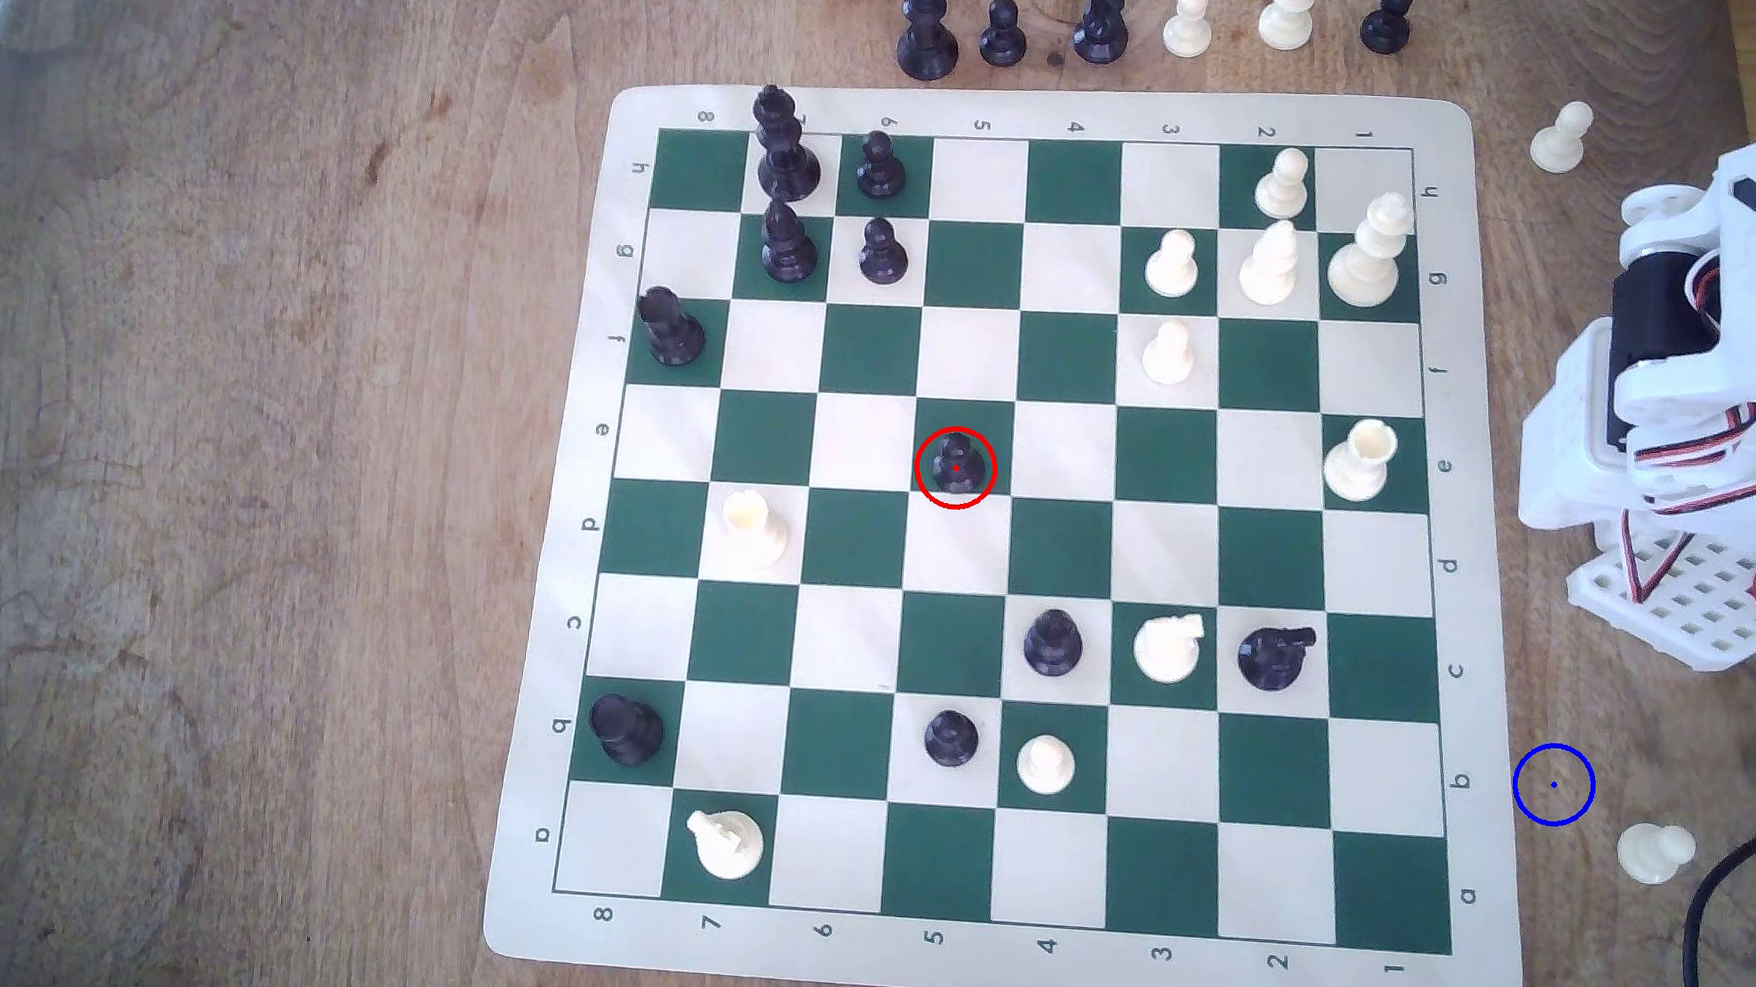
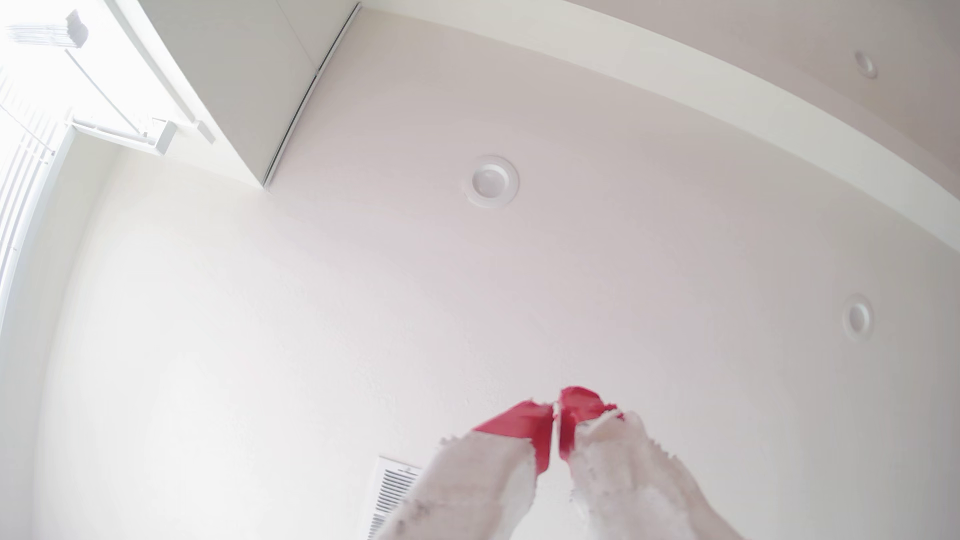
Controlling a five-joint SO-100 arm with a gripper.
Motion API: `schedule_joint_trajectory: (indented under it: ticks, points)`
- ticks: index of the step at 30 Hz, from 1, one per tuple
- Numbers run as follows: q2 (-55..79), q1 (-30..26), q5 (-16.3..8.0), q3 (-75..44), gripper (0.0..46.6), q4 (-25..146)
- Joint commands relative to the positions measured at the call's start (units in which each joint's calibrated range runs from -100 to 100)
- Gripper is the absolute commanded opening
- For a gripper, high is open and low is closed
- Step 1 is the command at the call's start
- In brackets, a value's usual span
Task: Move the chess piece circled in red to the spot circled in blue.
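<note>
Broadly, a brown wooden tabletop (image 1: 232,439) carries a green-and-cream chess mat (image 1: 1492,609) scattered with black and cream pieces. The white arm (image 1: 1710,412) sits folded at the exterior view's right edge, well apart from the mat's middle. In the wrist view the pincer (image 2: 556,415), red-tipped, points up at a ceiling, its tips nearly touching and holding nothing. The black pawn (image 1: 957,464) stands upright on square e5, ringed red. The blue ring (image 1: 1554,785) marks bare wood just beside the mat's right border.
</note>
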Motion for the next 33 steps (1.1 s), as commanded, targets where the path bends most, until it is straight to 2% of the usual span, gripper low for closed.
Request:
schedule_joint_trajectory:
  ticks: [1, 4, 12, 15, 18, 22, 27, 33]
  points:
    - [-0.28, 0.46, 0.24, 1.17, 0.2, -0.45]
    - [-0.28, 0.46, 0.24, 1.17, 0.2, 6.02]
    - [-0.28, 0.07, -0.05, 1.17, 0.2, 41.48]
    - [-0.2, -0.09, -0.2, -0.64, 0.2, 67.69]
    - [-0.2, -0.09, -0.2, -1.45, 0.2, 77.93]
    - [-0.2, 0.62, -0.2, -7.44, 0.2, 93.24]
    - [0.4, 0.23, -0.34, -18.05, 0.4, 123.95]
    - [13.3, 0.31, -0.34, -29.47, 1.7, 135.42]
